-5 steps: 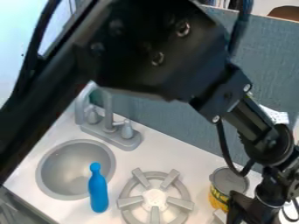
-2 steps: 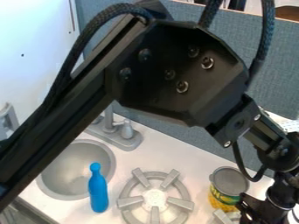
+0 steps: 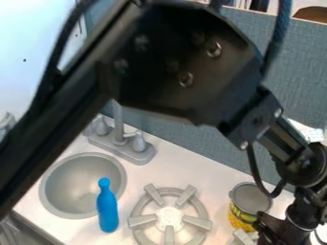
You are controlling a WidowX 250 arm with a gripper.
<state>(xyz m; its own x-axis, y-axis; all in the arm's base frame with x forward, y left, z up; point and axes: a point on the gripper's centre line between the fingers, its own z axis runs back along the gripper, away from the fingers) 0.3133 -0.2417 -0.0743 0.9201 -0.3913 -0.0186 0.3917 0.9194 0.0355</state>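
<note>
At left, a round sink basin [image 3: 70, 186] of smooth, dull grey is sunk into the white, flat table [image 3: 198, 177]. The black arm [image 3: 185, 72], hard-edged and bolted, crosses above from the upper left to the lower right. Behind the basin is a moulded grey faucet [image 3: 119, 129] with rounded knobs. At the basin's lower right rim is a matte blue bottle [image 3: 107, 210], slim-necked and round-bodied.

At bottom centre, a grey stove burner [image 3: 170, 217] has a ring and blunt, blocky prongs. Right of it, in the lower right, stands an upright tin can [image 3: 249, 206] with a flat grey lid and a yellow and green label. A grey woven-looking partition [image 3: 191, 131] runs behind.

The black hand [image 3: 276, 229] is at the lower right, just beside the can; whether it is spread or pressed together, I cannot tell. The can's stiff, curved wall would likely suit a level, centred grip with even pressure; an off-centre push could tip or roll it. Clearance from the burner prongs matters too.
</note>
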